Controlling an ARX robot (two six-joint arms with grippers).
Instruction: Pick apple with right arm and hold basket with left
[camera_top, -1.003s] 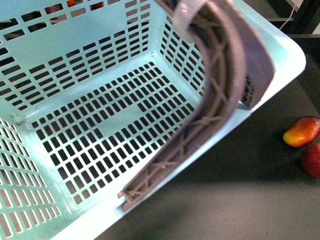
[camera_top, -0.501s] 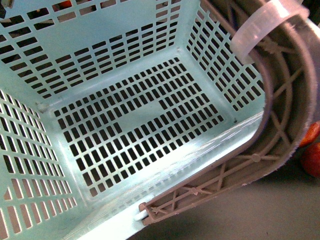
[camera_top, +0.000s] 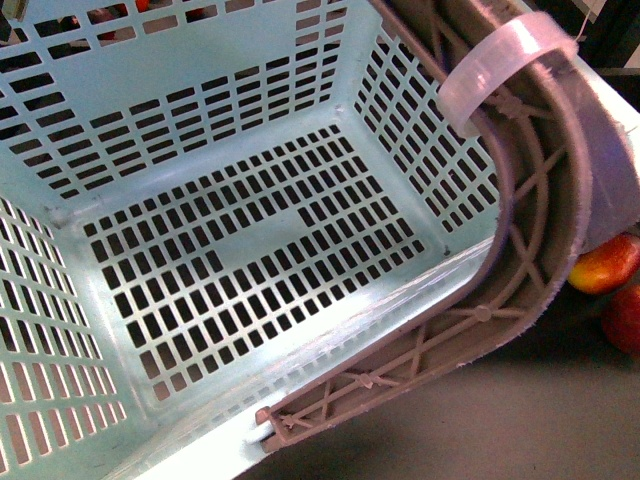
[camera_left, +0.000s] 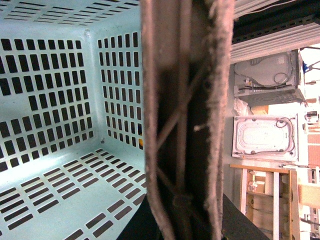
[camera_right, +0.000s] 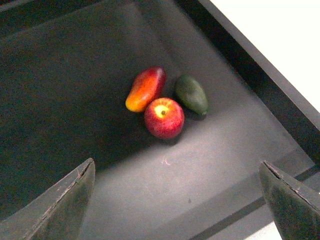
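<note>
- At the left of the front view, the large pale turquoise slotted plastic basket (camera_top: 200, 50) stands empty, with its floor bare. Nothing has been placed in it.
- Along the basket's near right rim lies its own brownish-grey, lattice-ribbed curved handle with a white band (camera_top: 500, 65). The left gripper already holds the basket by this handle.
- To the right, on the dark table (camera_right: 75, 100), the round deep-red apple (camera_right: 164, 117) rests unpicked. It touches the elongated red-and-yellow mango (camera_right: 146, 89) and sits just beside a dark green avocado (camera_right: 191, 94).
- Above the fruit hangs the right gripper (camera_right: 175, 200), its jaws spread wide and empty. The grasp remains to be made.
- The table is open on the apple's near side. The neighbouring fruit and the table's raised dark border crowd its far side.
</note>
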